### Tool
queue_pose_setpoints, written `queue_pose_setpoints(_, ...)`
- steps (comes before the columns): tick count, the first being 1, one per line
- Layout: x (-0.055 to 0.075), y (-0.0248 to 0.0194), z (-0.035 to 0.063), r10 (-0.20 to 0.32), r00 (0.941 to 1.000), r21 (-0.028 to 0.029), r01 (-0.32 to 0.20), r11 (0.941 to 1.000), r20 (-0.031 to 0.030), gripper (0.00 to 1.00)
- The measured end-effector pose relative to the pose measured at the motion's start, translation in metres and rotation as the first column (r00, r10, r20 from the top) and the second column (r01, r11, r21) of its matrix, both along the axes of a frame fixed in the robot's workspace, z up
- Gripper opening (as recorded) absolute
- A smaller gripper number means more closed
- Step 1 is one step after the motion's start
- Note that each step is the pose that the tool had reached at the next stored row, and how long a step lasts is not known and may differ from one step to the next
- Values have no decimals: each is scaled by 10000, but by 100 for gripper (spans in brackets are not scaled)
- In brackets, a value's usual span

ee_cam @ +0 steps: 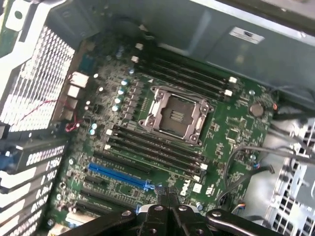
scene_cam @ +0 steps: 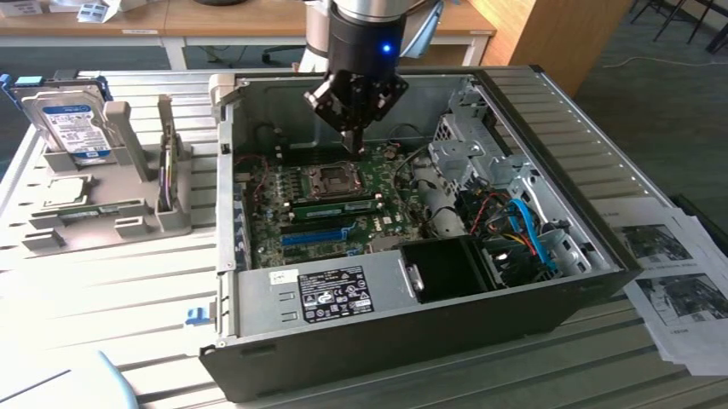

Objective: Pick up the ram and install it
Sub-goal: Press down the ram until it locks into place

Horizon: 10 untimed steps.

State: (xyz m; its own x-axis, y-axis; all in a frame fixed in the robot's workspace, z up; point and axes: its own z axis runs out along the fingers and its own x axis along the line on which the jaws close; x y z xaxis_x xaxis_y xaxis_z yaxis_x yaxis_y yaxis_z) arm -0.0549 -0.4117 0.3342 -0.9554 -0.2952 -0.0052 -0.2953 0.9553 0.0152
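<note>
Ram (scene_cam: 170, 175): best guess is the long green stick lying across the front of the grey rack (scene_cam: 114, 223), at the exterior view's left, outside the PC case (scene_cam: 387, 341). That is a judgement. The silver hard drive (scene_cam: 71, 123) stands upright in the same rack, further back.

Gripper (scene_cam: 355, 141): hangs inside the open case, above the motherboard (scene_cam: 376, 226) and just over the CPU socket (scene_cam: 332, 179). It is well apart from the rack. Claw pinched together, nothing between the fingers (ee_cam: 167, 194).

In the wrist view, the black memory slots (ee_cam: 152, 150) on both sides of the CPU socket (ee_cam: 174, 115) look unfilled but for one on the blue slot's side, with white latches at their ends. The pale green strip by the slots in the exterior view is a memory stick seated in a slot.

Step, as judged: pick not yet made, ram untouched, install not done.

What the pick calls for: claw opened, lined up across the stick's thin edge, and a straight lift clear of the rack posts. Seating needs the stick parallel to a black slot, not the blue slot (ee_cam: 118, 175).

Surface: slatted grey metal table (scene_cam: 114, 307), with printed sheets (scene_cam: 671, 281) at the exterior view's right.

Room: wooden desks (scene_cam: 228, 17) behind, blue-grey carpet (scene_cam: 660, 102).
</note>
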Motion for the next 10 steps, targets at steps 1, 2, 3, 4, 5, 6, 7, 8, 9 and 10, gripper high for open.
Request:
queue_pose_setpoints(1,0,0,0,-178,9998,0,178,9998,0,9)
queue_pose_setpoints(2,0,0,-1,-356,9994,0,356,9994,0,9)
queue_pose_setpoints(3,0,0,-1,-532,9986,0,532,9986,0,9)
queue_pose_setpoints(4,0,0,-2,-708,9975,0,708,9975,0,9)
queue_pose_setpoints(5,0,0,-2,-882,9961,0,882,9961,0,9)
queue_pose_setpoints(6,0,0,-2,-1052,9944,0,1052,9944,0,9)
queue_pose_setpoints(7,0,0,-2,-1224,9925,-1,1224,9925,0,9)
queue_pose_setpoints(8,0,0,-3,-1397,9902,0,1397,9902,0,9)
queue_pose_setpoints(9,0,0,-3,-1573,9876,0,1573,9876,0,9)
queue_pose_setpoints(10,0,0,-4,-1733,9849,0,1733,9849,0,9)
